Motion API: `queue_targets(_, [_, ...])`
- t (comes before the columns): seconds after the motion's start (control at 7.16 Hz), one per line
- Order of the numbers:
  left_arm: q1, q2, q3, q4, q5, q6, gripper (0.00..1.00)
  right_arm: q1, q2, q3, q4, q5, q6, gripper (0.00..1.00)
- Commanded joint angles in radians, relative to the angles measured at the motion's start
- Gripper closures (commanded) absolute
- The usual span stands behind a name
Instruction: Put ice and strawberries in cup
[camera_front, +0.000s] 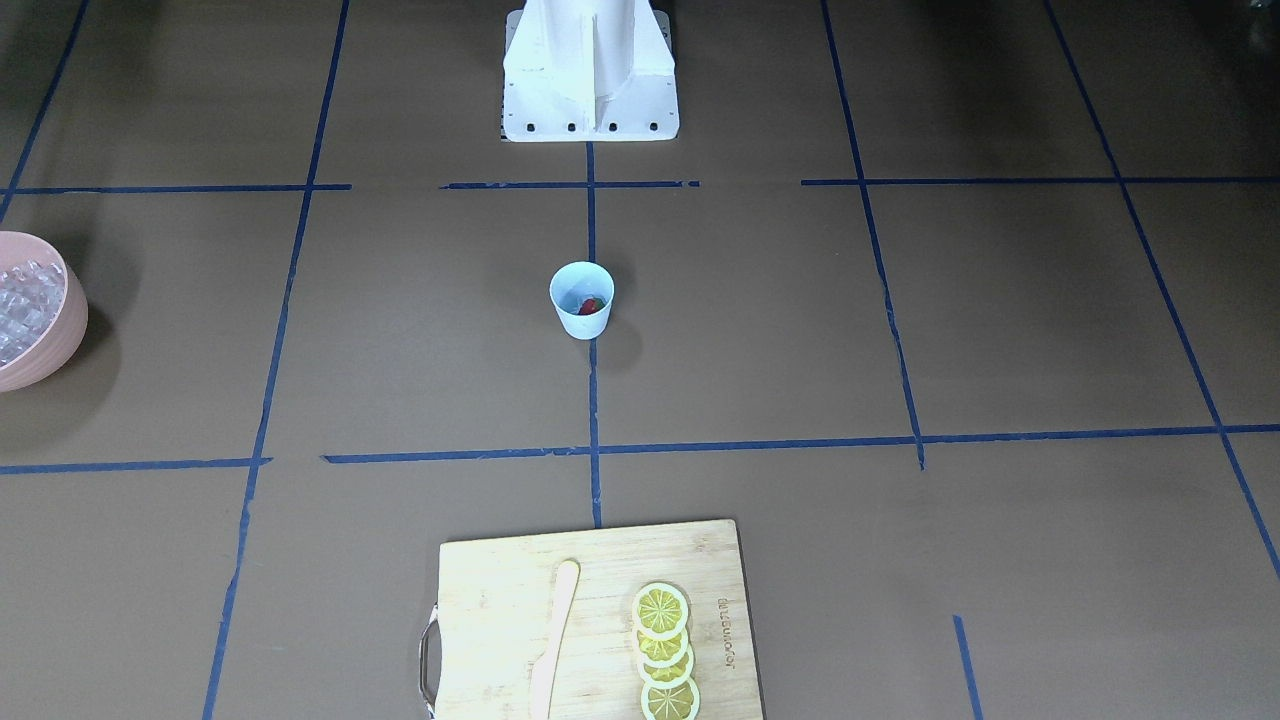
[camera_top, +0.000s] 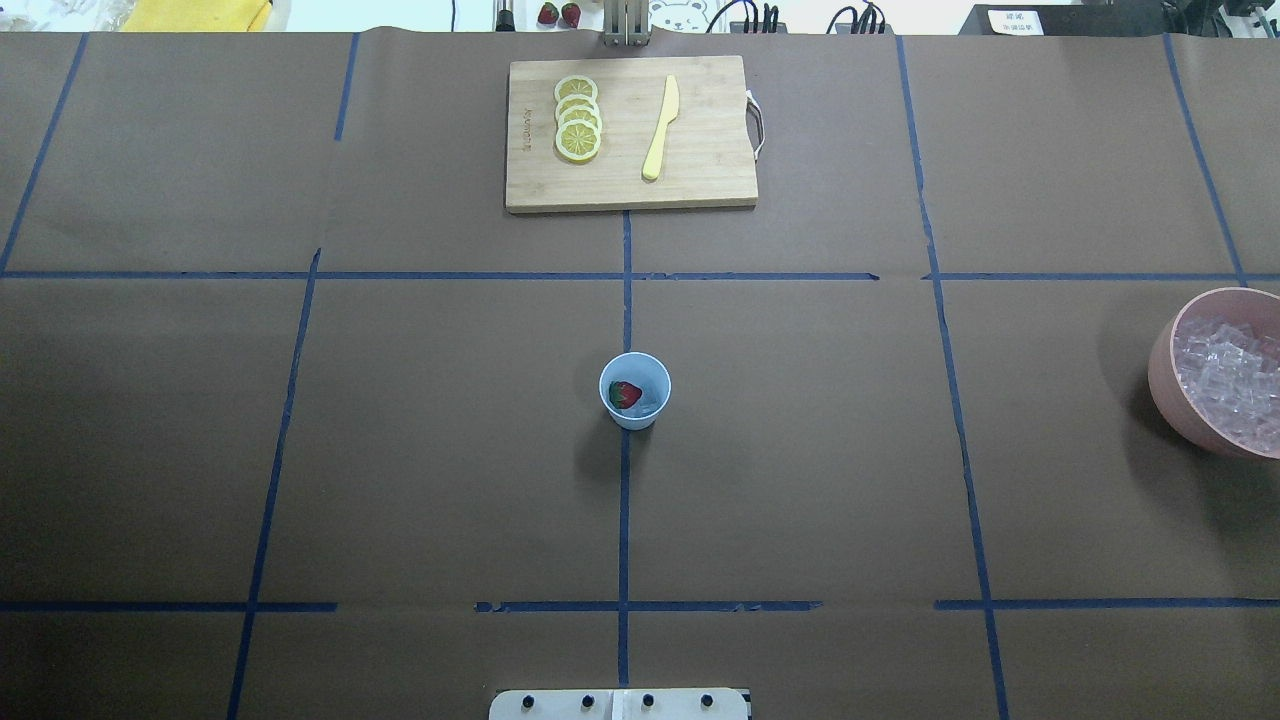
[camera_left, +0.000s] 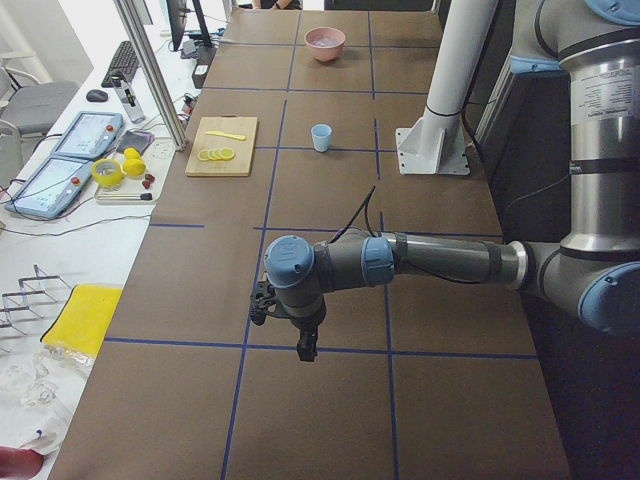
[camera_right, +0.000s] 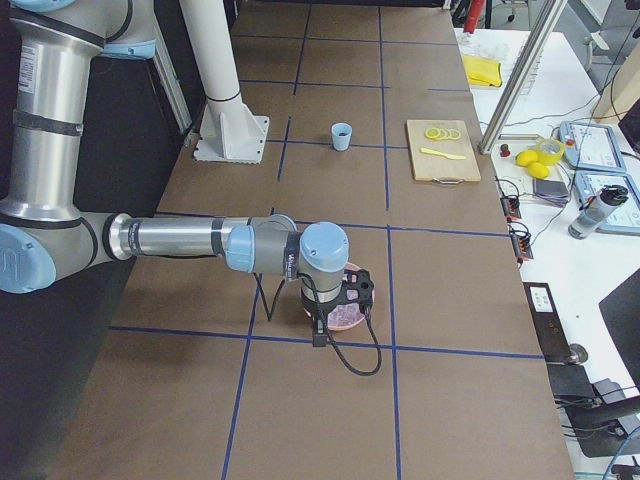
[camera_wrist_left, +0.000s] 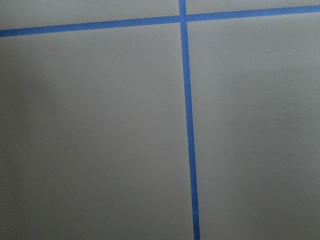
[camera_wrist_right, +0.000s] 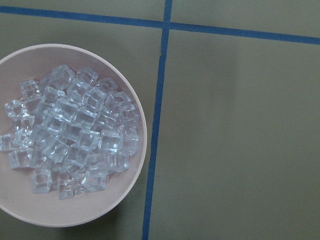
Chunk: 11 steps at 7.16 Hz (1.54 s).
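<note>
In the cup, a strawberry, plainest from overhead

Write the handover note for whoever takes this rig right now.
Left gripper: hangs over bare table at the robot's left end. Open or shut cannot be told.
Right gripper: hangs above the pink bowl. Its state cannot be told either.
Things: the cup stands upright mid-table with the strawberry inside. The ice is heaped in the bowl.
Done: strawberry in.
Left: no ice clearly shows in the cup. Check it, then probably move cubes over with the right arm.
</note>
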Motion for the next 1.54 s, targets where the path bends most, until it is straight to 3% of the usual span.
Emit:
queue_targets(0.0, [0.002,-0.013,0.005,0.003,0.003,0.002,0.0,0.0,0.0,-0.008,0.0,0.001,0.0,0.0])
queue_targets(1.4, [0.002,-0.01,0.013,0.003,0.001,0.005,0.0,0.0,0.005,-0.017,0.002,0.002,-0.003,0.0])
